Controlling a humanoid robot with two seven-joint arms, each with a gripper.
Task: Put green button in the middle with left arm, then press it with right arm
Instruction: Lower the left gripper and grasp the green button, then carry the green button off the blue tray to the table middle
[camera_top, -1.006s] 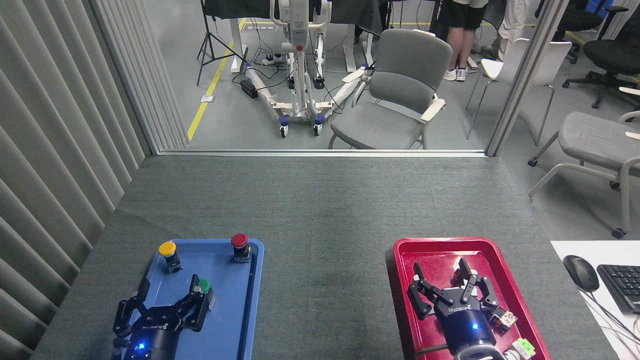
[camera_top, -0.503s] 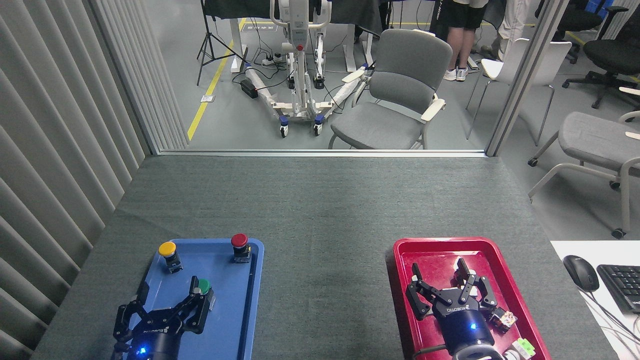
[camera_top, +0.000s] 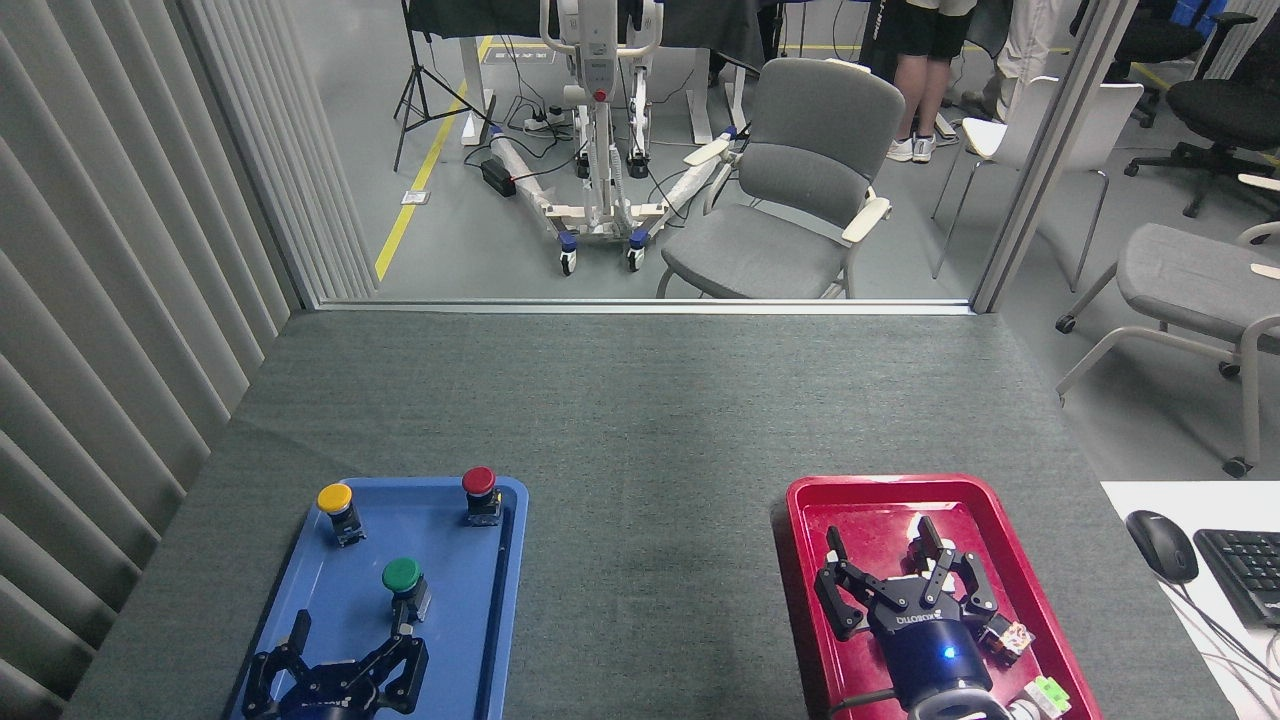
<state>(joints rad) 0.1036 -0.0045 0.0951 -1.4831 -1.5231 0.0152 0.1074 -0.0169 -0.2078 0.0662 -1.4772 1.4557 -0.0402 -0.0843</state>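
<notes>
1. Left gripper (camera_top: 350, 640): fingers spread apart, grasping nothing, low over the near end of the blue tray (camera_top: 505, 600).
2. Green button (camera_top: 403, 580): upright in the blue tray, just beyond the left gripper's fingertips and not touching them.
3. Yellow button (camera_top: 337, 506) and red button (camera_top: 480, 490): at the tray's far corners, left and right.
4. The middle (camera_top: 650, 560): bare grey-green mat between the two trays.
5. Right gripper (camera_top: 895, 555): fingers splayed, empty, over the red tray (camera_top: 880, 493).
6. Small colourful objects (camera_top: 1030, 665): in the red tray, beside the right arm's wrist.
</notes>
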